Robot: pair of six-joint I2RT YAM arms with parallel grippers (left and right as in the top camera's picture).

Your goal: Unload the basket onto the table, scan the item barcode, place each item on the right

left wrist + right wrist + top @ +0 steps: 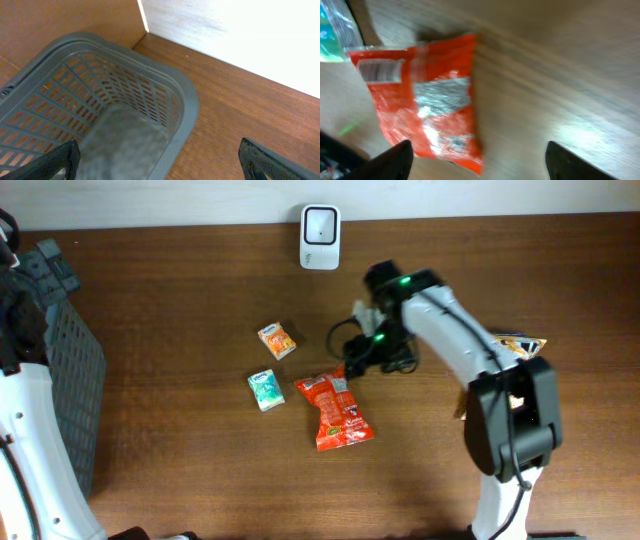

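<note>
Red bag [425, 95] lies flat, barcode [380, 72] up to scan, so my right pincer [479, 152] hangs wide open, empty.

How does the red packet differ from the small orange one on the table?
The red packet is much larger and longer than the orange packet. The red packet lies right by the right gripper; the orange packet sits farther left, clear of it. Both lie flat on the table, ungripped.
</note>
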